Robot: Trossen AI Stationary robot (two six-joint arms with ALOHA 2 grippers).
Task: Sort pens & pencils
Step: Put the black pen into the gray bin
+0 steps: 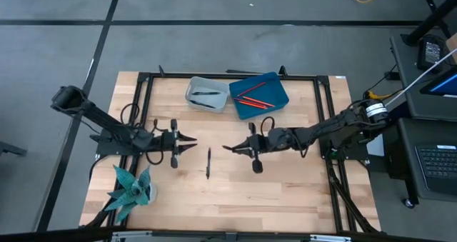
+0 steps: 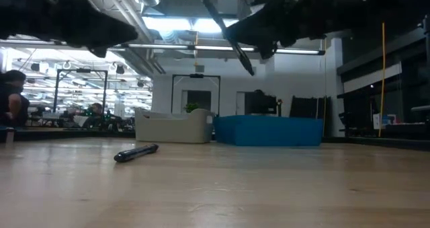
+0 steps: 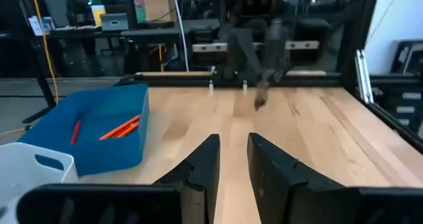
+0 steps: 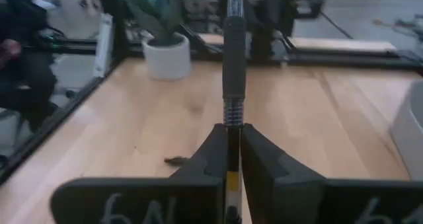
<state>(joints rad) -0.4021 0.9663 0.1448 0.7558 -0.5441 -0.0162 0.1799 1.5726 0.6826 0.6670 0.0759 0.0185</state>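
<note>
My right gripper (image 1: 232,148) hovers over the table's middle, shut on a black pen (image 4: 232,65) that sticks out past its fingertips. Another black pen (image 1: 208,162) lies flat on the wood between the two grippers and also shows in the low view (image 2: 136,152). My left gripper (image 1: 187,143) faces it from the left, open by a narrow gap (image 3: 232,145) with nothing between its fingers. The grey-white bin (image 1: 207,93) holds dark pens. The blue bin (image 1: 258,96) holds red-orange pencils (image 3: 119,127). My right gripper pinches the pen's barrel (image 4: 231,137) between its two fingers, just behind the ribbed ring and the dark grip sleeve. The pen stands steeply across the fingertips, its grip end pointing up and leaning toward the table's left. It hangs slanted (image 2: 228,33), lifted clear of the table.
A potted plant with teal leaves (image 1: 132,188) stands at the near left corner. A black frame (image 1: 214,76) runs round the table's far and side edges. Bare wood lies near the front edge. People sit in the room beyond the table (image 2: 13,97).
</note>
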